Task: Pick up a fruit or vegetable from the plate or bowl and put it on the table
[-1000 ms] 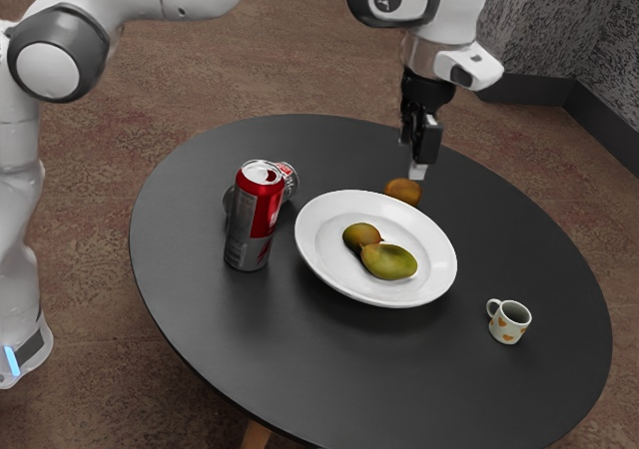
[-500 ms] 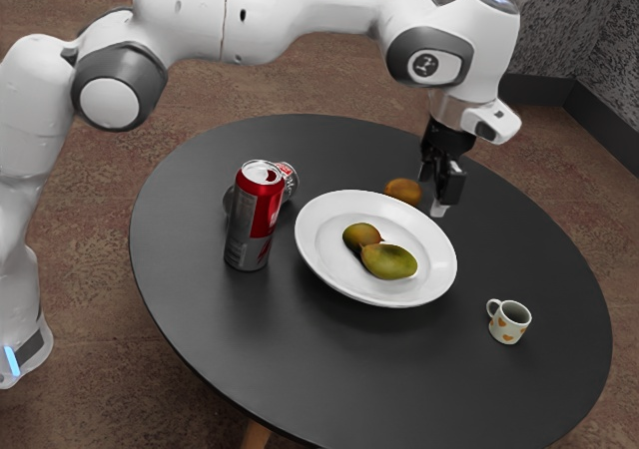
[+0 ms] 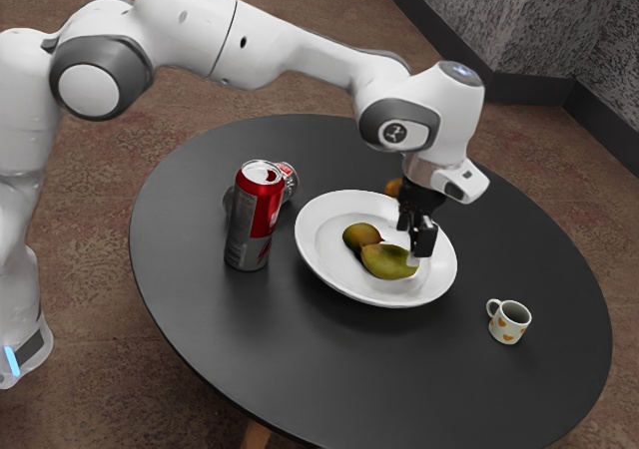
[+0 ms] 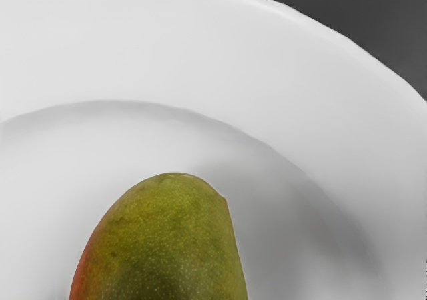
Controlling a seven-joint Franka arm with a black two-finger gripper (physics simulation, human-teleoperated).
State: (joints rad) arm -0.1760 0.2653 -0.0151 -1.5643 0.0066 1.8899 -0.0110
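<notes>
Approach looks nearly done, operator. Green mango (image 3: 386, 261) lies on plate (image 3: 311, 247), well inside edge of tabletop (image 3: 200, 314). Your fingers (image 3: 424, 239) hang just over it; can't tell if spread or closed. You have grasp, lift, set-down left.

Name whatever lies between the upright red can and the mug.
The white plate lies between the upright can and the mug in the exterior view, with a green mango and a smaller, browner fruit on it.
</notes>
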